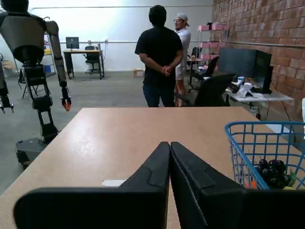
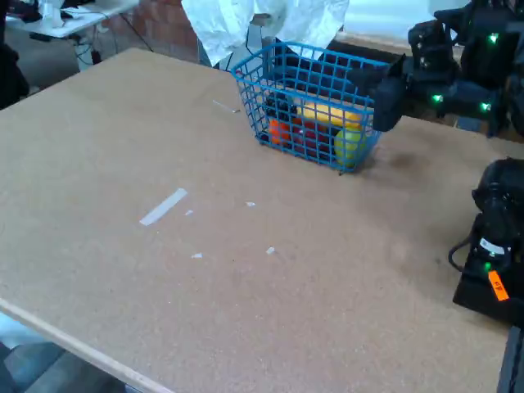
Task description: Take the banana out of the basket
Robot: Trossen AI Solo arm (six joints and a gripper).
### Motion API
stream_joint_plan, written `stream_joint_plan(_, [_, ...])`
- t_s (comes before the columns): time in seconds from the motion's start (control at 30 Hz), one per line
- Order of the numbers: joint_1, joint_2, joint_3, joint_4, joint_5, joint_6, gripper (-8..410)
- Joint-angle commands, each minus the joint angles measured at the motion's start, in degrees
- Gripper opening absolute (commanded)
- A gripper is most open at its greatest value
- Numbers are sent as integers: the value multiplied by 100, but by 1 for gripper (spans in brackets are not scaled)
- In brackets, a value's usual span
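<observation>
End effector [image 1: 170, 145]: in the wrist view the two black fingers [image 1: 152, 174] are pressed together, tips meeting with nothing between them. They point out over the bare tabletop [image 1: 119, 138]. In the fixed view the end effector [image 2: 385, 98] shows only as a dark block at the right end of the basket; finger position cannot be read there.

Basket [image 2: 307, 90]: blue wire grid with a thicker rim, upright on the far part of the tabletop [image 2: 246, 286]. In the wrist view its corner [image 1: 267, 143] sits just right of the fingers, apart from them.

Banana [image 2: 332, 115]: bright yellow, lying inside the basket along its far right side, seen through the wire. A round yellow-green fruit [image 2: 348, 146] lies at the near right corner, just below it. Red and orange fruit [image 2: 295, 133] fill the near left part. A dark grape bunch [image 1: 271, 171] shows through the grid in the wrist view.

Tabletop: a strip of pale tape [image 2: 164, 206] lies left of centre, well apart from the basket, with small white scraps near it.

Surroundings: two persons [image 1: 162, 57] stand beyond the far edge, and a humanoid robot [image 1: 31, 62] stands at left in the wrist view.
</observation>
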Motion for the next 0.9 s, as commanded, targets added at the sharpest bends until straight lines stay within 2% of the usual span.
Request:
stream_joint_plan(0.0, [0,0,4,31,-7,-11,0])
stream_joint_plan(0.43, [0,0,4,44,-7,-11,0])
stream_joint_plan(0.7, [0,7,103,367,0,-61,0])
stream_joint_plan(0.8, [0,155,334,358,190,-245,0])
stream_joint_plan(0.87, [0,299,570,350,501,-367,0])
